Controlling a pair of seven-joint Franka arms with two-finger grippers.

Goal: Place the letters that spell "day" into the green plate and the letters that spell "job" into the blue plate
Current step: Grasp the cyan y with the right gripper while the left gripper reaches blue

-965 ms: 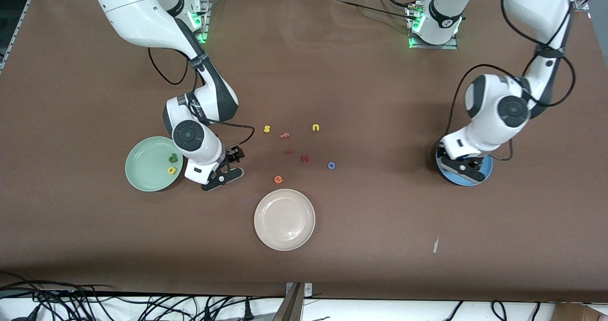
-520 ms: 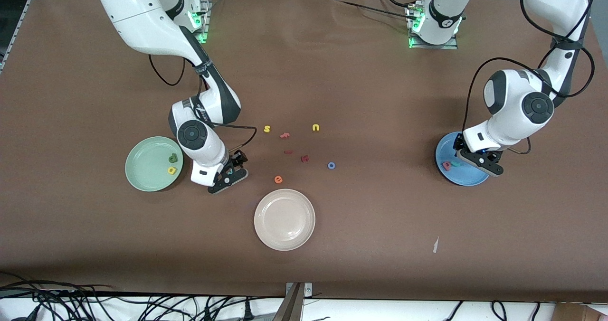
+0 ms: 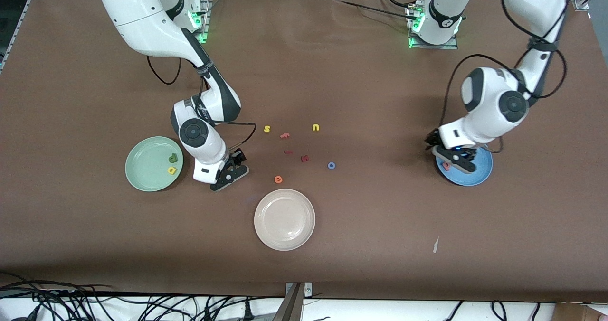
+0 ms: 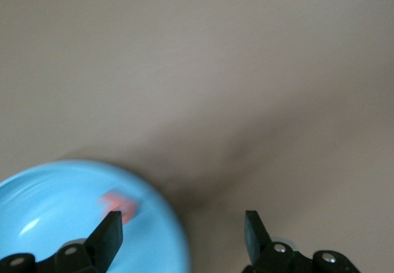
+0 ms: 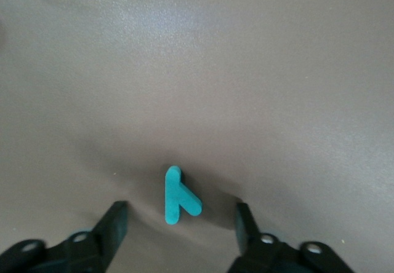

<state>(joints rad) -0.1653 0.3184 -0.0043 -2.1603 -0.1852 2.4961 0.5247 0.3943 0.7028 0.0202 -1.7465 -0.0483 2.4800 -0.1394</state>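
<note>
Teal foam is lying between the fingers of our right pincer: the "y" is resting flat on the brown worktop, and the jaws are standing open on either side of it, not yet touching it. The step in hand, as we are judging it, is picking up this last letter of "day". To do it well, we are wanting the fingers low enough to catch the thin foam by its edges, the stem centred in the gap, and the closing gentle, since so light a piece could skid or flip out.

Beside this pincer, toward the right arm's end of the worktop, the green plate is already holding the dark green "d" and the yellow "a", so the carry should be short.

Our left pincer is hanging open and empty over the rim of the blue plate, with the salmon "b" lying in the plate just by one finger. We cannot make out the "j" here. The blue "o" is lying on the worktop, well apart from both pincers, among the spare letters.
</note>
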